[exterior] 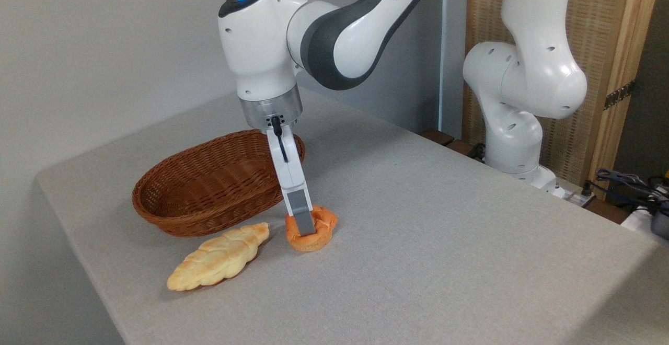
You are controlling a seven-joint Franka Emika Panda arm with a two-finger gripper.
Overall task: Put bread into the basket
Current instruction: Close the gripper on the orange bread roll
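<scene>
Robotics lab: Franka arm (334, 31) at cloth-covered table (444, 230), loose cables (627, 180)

The light is bright, soft and even. Only faint shadows lie beside the basket (209, 188) and the braided loaf (219, 257). Focus is sharp across the frame; the lower left corner is darker.

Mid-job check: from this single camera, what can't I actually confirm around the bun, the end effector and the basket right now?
- End effector: only the near finger shows; the far one is hidden behind it, so grip on the bread is unconfirmed.
- Bread: it rests on the table, not lifted.
- Basket: the near wall hides the floor just behind it.
- Arm: cut off by the top edge.
</scene>
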